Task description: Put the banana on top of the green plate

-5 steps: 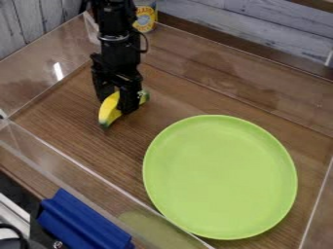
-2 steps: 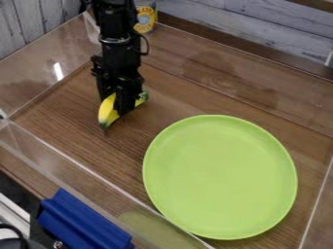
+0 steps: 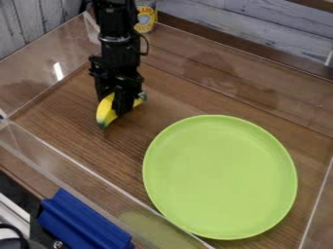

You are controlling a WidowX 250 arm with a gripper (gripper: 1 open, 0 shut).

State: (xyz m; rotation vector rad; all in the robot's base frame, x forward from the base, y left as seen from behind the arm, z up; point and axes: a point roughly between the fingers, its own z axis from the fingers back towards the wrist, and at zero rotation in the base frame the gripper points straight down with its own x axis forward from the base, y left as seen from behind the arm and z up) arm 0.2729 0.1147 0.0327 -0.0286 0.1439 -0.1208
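Note:
The small yellow banana (image 3: 107,111) lies on the wooden table at the left, its dark green stem tip toward the right. My black gripper (image 3: 119,98) points straight down over its middle, and its fingers are shut on the banana. The banana's lower yellow end sticks out below the fingers toward the front left. To the right and nearer the front, the large lime-green plate (image 3: 219,175) lies flat with nothing on it, about a banana's length away from the fruit.
Clear plastic walls (image 3: 39,73) enclose the table on the left and front. A blue object (image 3: 85,226) lies outside the front wall at the lower left. A yellow-and-white item (image 3: 144,17) stands behind the arm at the back.
The fingers have closed in on the banana; a second ago they stood wider apart around it. The arm has stayed in place, and the banana and plate have not moved.

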